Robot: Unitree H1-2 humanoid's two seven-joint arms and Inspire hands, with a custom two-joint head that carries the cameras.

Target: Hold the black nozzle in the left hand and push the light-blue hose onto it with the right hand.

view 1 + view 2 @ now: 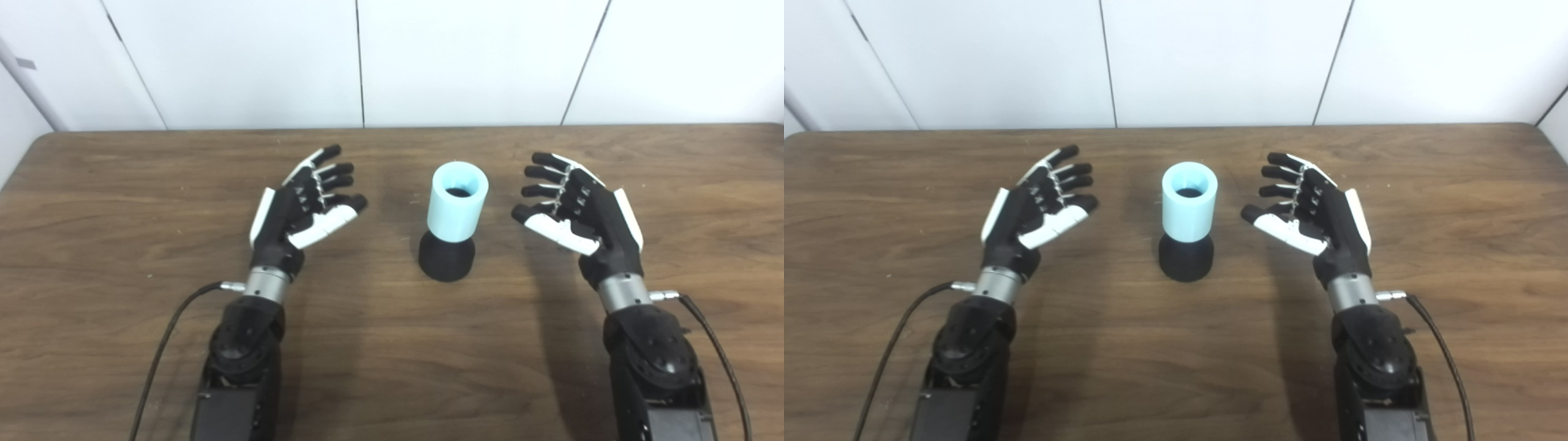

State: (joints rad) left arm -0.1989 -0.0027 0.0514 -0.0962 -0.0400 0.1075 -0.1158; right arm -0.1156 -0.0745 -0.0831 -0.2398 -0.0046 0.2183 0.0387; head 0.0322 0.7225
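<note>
Hose: the light-blue hose (459,207) was a short, wide tube, standing upright, open end up, seated on top of the nozzle.
Nozzle: the black nozzle (446,258) stood beneath it, flared base down, mid-table.

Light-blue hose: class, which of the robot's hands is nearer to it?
Right, narrowly. The right hand is open just beside the light-blue hose; the left hand is open slightly farther away on the other side. Neither touches it.
</note>
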